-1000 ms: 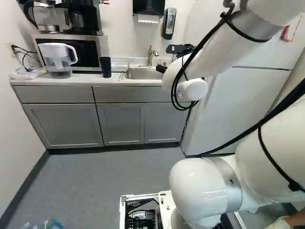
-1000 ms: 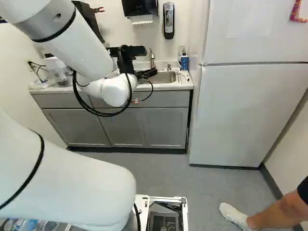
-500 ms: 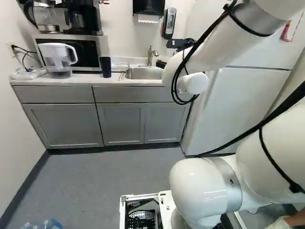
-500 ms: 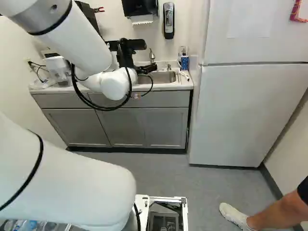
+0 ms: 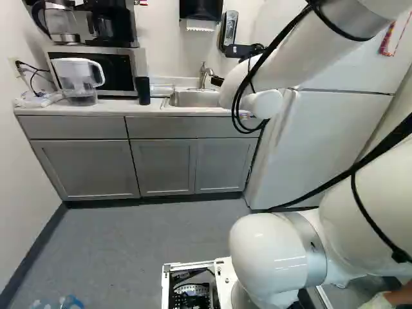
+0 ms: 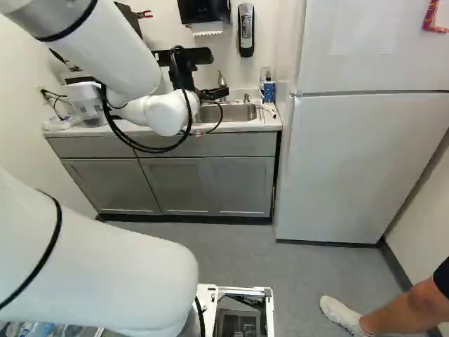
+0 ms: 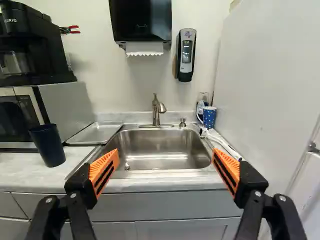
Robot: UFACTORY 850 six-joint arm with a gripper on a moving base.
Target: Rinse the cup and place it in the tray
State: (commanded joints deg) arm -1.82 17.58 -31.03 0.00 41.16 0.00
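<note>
Sink (image 7: 160, 142): dead ahead, basin in view, no cup visible in it.
Fingers (image 7: 106, 169): spread very wide, nothing between the pads, just short of the sink's front edge.
Dark cup (image 7: 47, 145): upright on the surface (image 7: 20, 167), off to the sink's left past the tray; the likely one for rinsing.
Patterned mug (image 7: 209, 117): by the sink's back right corner; a possible rival for the word "cup", with risk of picking the wrong one.
Tray (image 7: 96, 133): immediately left of the sink, seemingly bare; easy to clip during a low sideways reach for the dark cup, with a shove or a rattle to follow.
Faucet (image 7: 156, 111): at the sink's back edge, no stream visible; liable to a knock from a wide-open approach or from a cup carried in too high.
Brush (image 7: 220, 142): along the sink's right side; easy to sweep off line on any move that way.
Grip to come: tall, smooth walls, probably slick once wet; too light a squeeze likely to mean a drop into the sink.
</note>
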